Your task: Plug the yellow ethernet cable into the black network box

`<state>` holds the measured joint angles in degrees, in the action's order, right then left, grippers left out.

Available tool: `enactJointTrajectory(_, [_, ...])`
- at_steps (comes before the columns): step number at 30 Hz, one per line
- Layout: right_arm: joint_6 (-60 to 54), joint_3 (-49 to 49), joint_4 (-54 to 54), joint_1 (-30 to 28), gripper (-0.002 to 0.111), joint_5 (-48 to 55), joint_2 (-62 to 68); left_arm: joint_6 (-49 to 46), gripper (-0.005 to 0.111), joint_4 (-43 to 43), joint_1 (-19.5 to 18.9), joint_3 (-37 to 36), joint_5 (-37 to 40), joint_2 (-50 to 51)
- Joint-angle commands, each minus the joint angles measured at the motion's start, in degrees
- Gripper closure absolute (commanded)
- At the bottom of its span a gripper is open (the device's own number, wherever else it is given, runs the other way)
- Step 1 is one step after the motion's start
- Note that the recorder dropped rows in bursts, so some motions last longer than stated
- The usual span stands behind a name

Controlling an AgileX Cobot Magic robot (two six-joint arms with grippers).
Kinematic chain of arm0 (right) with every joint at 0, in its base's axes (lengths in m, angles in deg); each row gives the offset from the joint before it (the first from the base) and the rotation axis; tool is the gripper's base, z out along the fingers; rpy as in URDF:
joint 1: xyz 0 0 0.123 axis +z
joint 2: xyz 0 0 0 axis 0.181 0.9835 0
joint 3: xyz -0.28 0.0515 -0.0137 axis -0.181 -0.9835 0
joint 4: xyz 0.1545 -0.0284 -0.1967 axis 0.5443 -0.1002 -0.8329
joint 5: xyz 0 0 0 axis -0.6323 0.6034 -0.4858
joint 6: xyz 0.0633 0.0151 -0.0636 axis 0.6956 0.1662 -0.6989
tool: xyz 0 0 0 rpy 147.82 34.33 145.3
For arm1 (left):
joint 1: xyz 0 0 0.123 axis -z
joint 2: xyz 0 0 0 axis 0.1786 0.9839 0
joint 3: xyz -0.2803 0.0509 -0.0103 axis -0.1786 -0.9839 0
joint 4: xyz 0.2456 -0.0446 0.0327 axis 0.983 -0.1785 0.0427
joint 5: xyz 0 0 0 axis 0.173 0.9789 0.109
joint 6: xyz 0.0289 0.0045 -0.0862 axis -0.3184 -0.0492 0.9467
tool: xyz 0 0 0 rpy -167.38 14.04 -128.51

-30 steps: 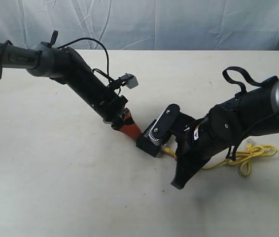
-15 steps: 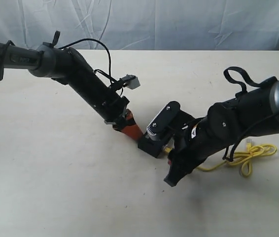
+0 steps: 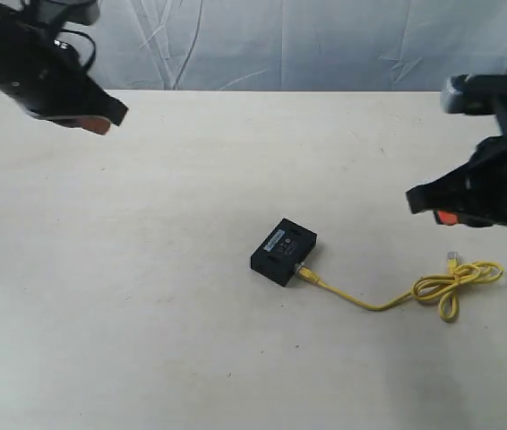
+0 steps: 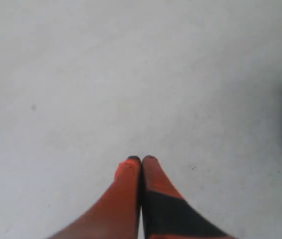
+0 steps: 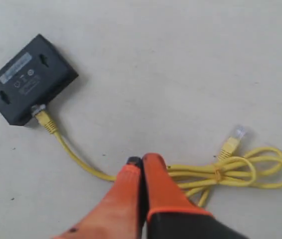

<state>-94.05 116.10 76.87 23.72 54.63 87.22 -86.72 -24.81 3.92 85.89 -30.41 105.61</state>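
Both arms have pulled away from the middle of the worktop [image 3: 146, 340], where half a second ago they crowded over the box. The left gripper [image 3: 101, 123] now hangs at the ten o'clock corner of the exterior view, and the right gripper [image 3: 447, 217] at three o'clock. Each is well apart from the task's things.

The black network box [image 3: 283, 252] is uncovered. It lies flat on the worktop just off centre toward five o'clock, with its pale label strip [image 5: 16, 67] facing up. The yellow ethernet cable [image 3: 439, 288] leaves the box's four o'clock side. There its near plug [image 5: 42, 115] meets the side face and, as far as the right wrist view shows, sits in a port. From there the cord sags toward four o'clock and then rises into a loose knotted loop at about three o'clock of the box. The free plug [image 3: 453, 259] lies on the worktop at twelve o'clock of that loop, clear-tipped and touching nothing else.

The left gripper's jaws are clenched with nothing between them. In the left wrist view its orange fingertips [image 4: 129, 167] press together over bare worktop, and only an edge of the box shows. The right gripper's jaws are likewise clenched and empty. In the right wrist view its fingertips [image 5: 153, 164] are above the cord, near the loop, and do not grip it.
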Motion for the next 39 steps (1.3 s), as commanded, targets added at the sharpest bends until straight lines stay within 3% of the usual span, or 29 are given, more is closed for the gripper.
enactJointTrajectory(1, [0.3,-2.0,0.0,-2.5,0.107,1.7,-15.5,6.9,0.107,5.0,0.0,-18.2,-16.7,-20.9])
enactJointTrajectory(2, [0.3,-4.4,0.0,-2.5,0.107,-2.0,-21.5,7.3,0.107,6.9,0.0,-24.2,-21.6,-27.9])
enactJointTrajectory(4, [0.3,-10.0,0.0,-2.5,0.107,-10.7,-30.1,7.3,0.107,10.1,0.0,-30.4,-23.8,-36.0])
enactJointTrajectory(6, [0.3,-14.7,-0.9,-2.5,0.107,-17.3,-37.6,7.3,0.107,12.2,0.0,-33.9,-23.8,-40.8])
enactJointTrajectory(8, [0.3,-15.8,-0.9,-2.5,0.107,-17.3,-43.1,7.3,0.107,12.2,0.0,-35.2,-23.0,-44.2])
enactJointTrajectory(35, [0.3,-16.5,3.1,-5.9,0.107,-16.3,-68.6,7.3,0.107,12.1,0.0,-35.2,-23.5,-47.7])
enactJointTrajectory(39, [-1.3,-17.0,-2.3,-5.9,0.107,-18.1,-68.2,7.3,0.107,12.1,0.0,-35.2,-23.5,-47.7])
